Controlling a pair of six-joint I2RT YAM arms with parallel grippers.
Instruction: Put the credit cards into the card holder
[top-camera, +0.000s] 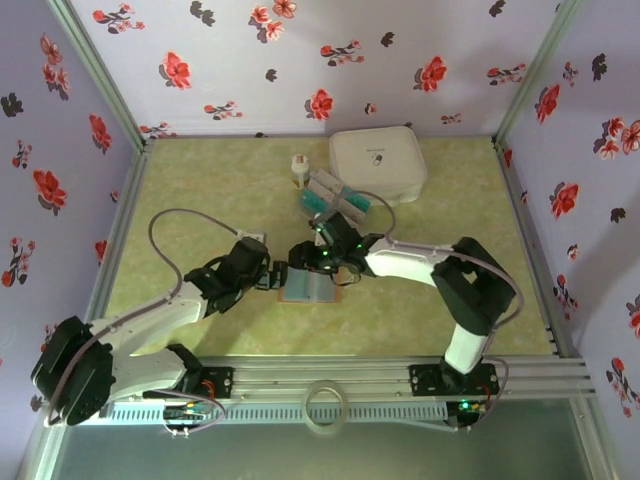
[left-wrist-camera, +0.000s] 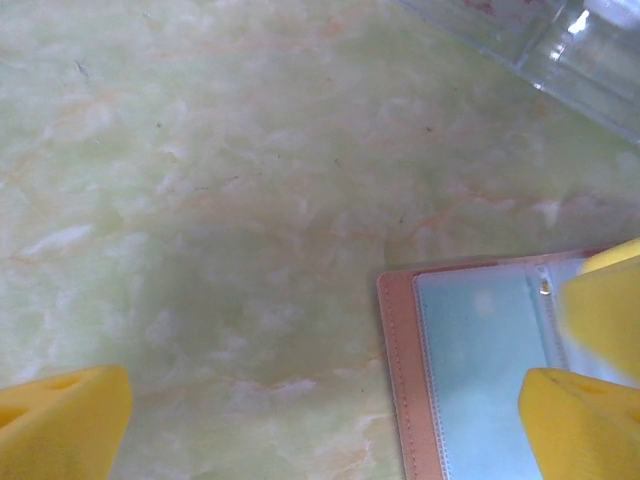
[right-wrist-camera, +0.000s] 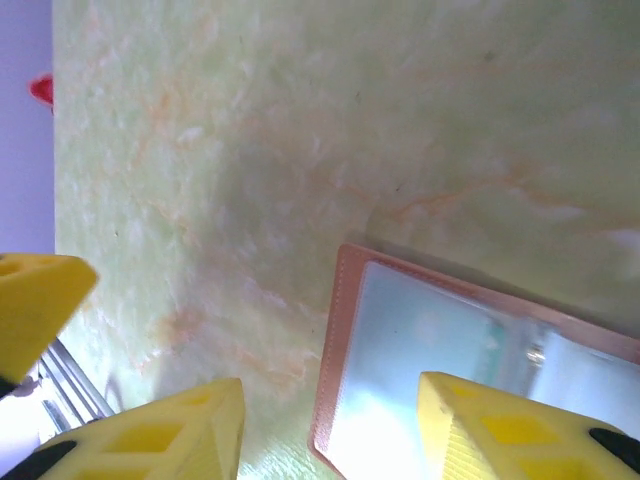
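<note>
Left gripper (left-wrist-camera: 325, 405), right gripper (right-wrist-camera: 330, 400) — jaws spread, at open card holder (top-camera: 308, 288) (white case (top-camera: 378, 162) print unreadable).

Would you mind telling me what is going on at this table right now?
Both arms reach over the card holder, which lies open on the table with a teal card behind its clear pocket. The left hand and right hand are open, each with one finger over the holder, gripping nothing. More credit cards lie piled farther back, beside the white case.
</note>
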